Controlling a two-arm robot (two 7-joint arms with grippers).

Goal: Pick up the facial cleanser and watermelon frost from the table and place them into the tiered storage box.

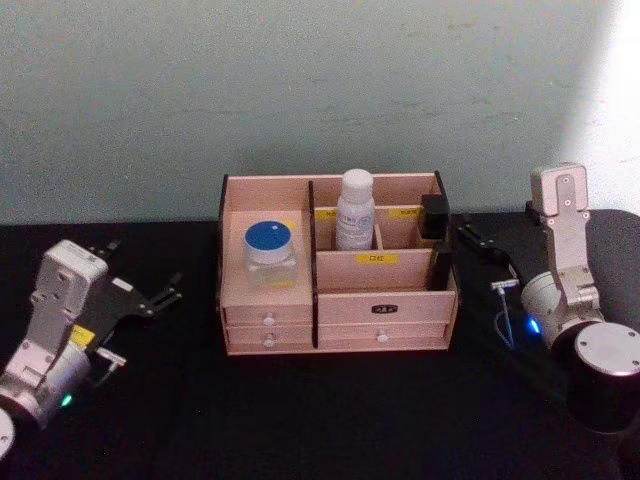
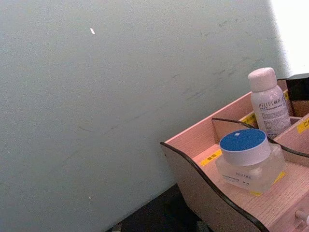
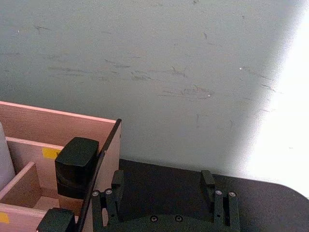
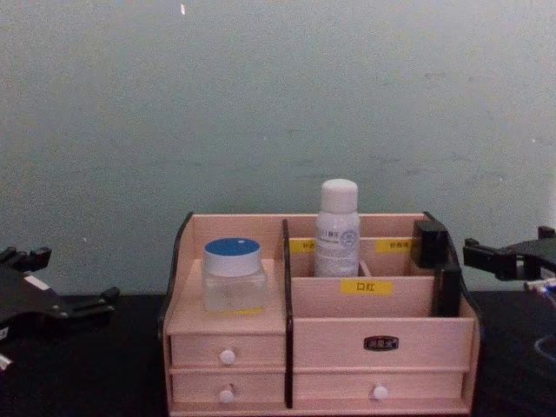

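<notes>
The tiered storage box (image 1: 385, 305) stands mid-table, also seen in the chest view (image 4: 382, 343). A clear jar with a blue lid (image 1: 271, 252) (image 4: 234, 274) (image 2: 248, 159) sits on its left shelf. A white bottle (image 1: 354, 210) (image 4: 337, 228) (image 2: 269, 104) stands upright in a rear compartment. These are the facial cleanser and the watermelon frost; I cannot tell which is which. My left gripper (image 1: 140, 272) (image 4: 65, 287) rests open and empty left of the box. Right of the box, my right gripper (image 1: 490, 262) (image 3: 161, 186) (image 4: 508, 258) is open and empty.
A black block (image 1: 434, 216) (image 3: 76, 166) sits in the box's rear right compartment, with another black piece (image 4: 446, 291) in front of it. Two rows of white-knobbed drawers (image 4: 228, 357) face me. A pale wall (image 1: 320, 90) rises behind the black table (image 1: 320, 420).
</notes>
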